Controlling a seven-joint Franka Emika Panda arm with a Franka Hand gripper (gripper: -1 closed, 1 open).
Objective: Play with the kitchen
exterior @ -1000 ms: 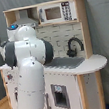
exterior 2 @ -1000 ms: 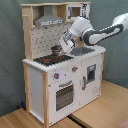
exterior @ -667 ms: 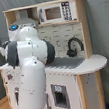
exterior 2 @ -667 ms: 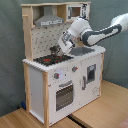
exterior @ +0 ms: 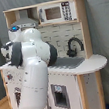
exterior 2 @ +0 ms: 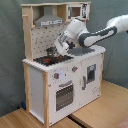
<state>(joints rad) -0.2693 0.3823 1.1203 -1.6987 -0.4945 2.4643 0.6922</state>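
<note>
Arm reaching over the toy kitchen's stovetop

The kitchen [exterior 2: 60, 85] stands on a wooden floor [exterior 2: 100, 112] against a grey curtain [exterior 2: 10, 50]. In the second exterior view the arm [exterior 2: 95, 36] comes in from the second exterior view's right, its gripper [exterior 2: 54, 50] low over the black-and-red stovetop [exterior 2: 50, 59], under the grey hood [exterior 2: 49, 20]. I cannot tell how the jaws stand. In the first exterior view the arm's white bulk hides the stovetop; the sink [exterior: 67, 63] with its black faucet [exterior: 72, 46] shows beside it, the microwave [exterior: 56, 12] above.
</note>
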